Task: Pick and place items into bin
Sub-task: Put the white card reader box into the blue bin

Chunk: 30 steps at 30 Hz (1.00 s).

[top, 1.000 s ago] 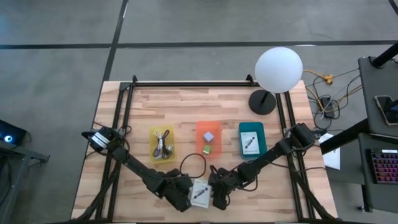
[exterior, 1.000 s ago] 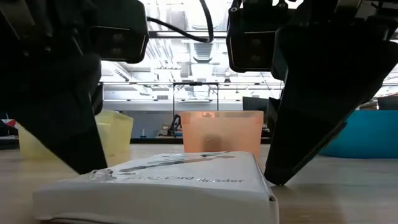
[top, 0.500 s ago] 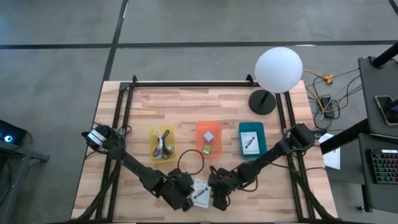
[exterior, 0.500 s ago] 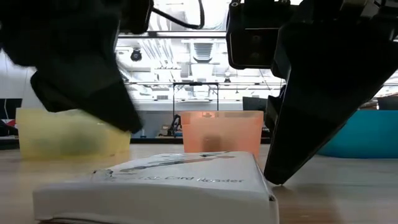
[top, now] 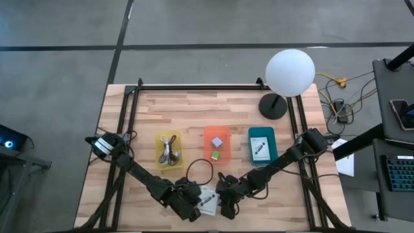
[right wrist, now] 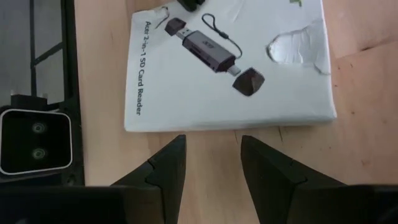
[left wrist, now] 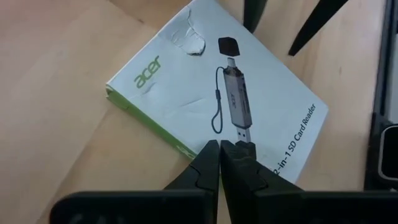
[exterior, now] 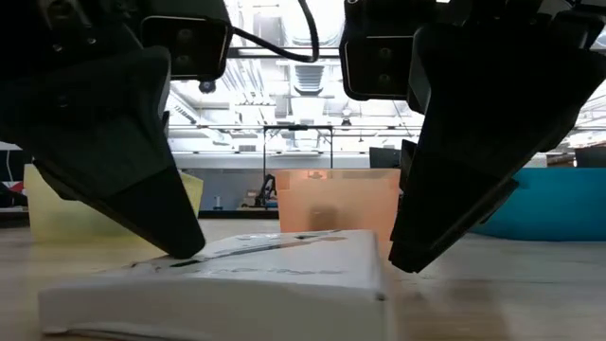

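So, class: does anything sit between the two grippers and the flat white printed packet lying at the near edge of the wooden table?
Nothing visible does. The left gripper, fingers shut, has its tips over the flat white printed packet, though contact is unclear. The right gripper is open beside the packet's edge, with only bare wooden table between.

From above, both arms cover only the side edges of the white packet (top: 207, 200), so most of it shows. The cables in the yellow bin (top: 168, 149) are too small to tell apart. In the low view, both arms are cut off by the top edge.
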Each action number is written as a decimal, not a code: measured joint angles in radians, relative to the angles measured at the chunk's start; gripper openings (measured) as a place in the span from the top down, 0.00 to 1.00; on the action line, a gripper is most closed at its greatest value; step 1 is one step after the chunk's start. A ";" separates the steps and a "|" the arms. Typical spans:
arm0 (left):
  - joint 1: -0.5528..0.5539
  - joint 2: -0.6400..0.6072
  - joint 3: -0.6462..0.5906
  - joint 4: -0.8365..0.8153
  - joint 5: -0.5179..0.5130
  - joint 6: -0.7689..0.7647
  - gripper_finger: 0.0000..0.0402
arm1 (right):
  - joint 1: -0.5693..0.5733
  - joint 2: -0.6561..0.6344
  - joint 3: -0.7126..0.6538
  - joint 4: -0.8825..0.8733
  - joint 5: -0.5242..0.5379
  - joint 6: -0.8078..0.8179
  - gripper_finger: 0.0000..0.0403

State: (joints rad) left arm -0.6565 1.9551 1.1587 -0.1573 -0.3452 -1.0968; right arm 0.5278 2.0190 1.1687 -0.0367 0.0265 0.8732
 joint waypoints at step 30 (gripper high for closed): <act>-0.046 -0.037 -0.008 -0.154 -0.100 -0.067 1.00 | -0.015 0.054 0.041 0.051 0.052 0.025 0.56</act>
State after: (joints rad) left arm -0.7021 1.9183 1.1503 -0.3116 -0.4457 -1.1633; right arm 0.5125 2.0733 1.2097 0.0140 0.0784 0.8978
